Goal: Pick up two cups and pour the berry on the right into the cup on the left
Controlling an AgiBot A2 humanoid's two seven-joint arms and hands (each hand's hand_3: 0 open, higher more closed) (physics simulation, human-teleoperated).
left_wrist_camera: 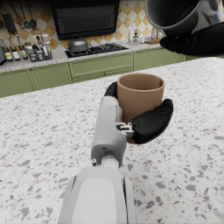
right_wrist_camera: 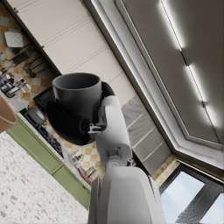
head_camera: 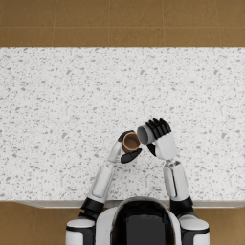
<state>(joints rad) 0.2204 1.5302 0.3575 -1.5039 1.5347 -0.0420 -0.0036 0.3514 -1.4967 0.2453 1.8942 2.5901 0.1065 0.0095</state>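
Note:
My left hand [head_camera: 125, 149] [left_wrist_camera: 146, 122] grips a brown cup [head_camera: 131, 142] [left_wrist_camera: 140, 95] and holds it upright above the speckled counter [head_camera: 62, 110]. My right hand [head_camera: 159, 135] [right_wrist_camera: 70, 120] holds a grey cup [head_camera: 145, 134] [right_wrist_camera: 78, 94] [left_wrist_camera: 177, 16] tipped on its side, its mouth facing the brown cup's rim and just beside it. The grey cup sits higher than the brown one in the left wrist view. No berry shows in any view. The brown cup's edge [right_wrist_camera: 5, 116] appears in the right wrist view.
The counter's front edge [head_camera: 57, 203] runs just before my body, its far edge [head_camera: 119, 47] meets a brown floor. Green cabinets [left_wrist_camera: 87, 70] with a stove and bottles stand beyond the counter.

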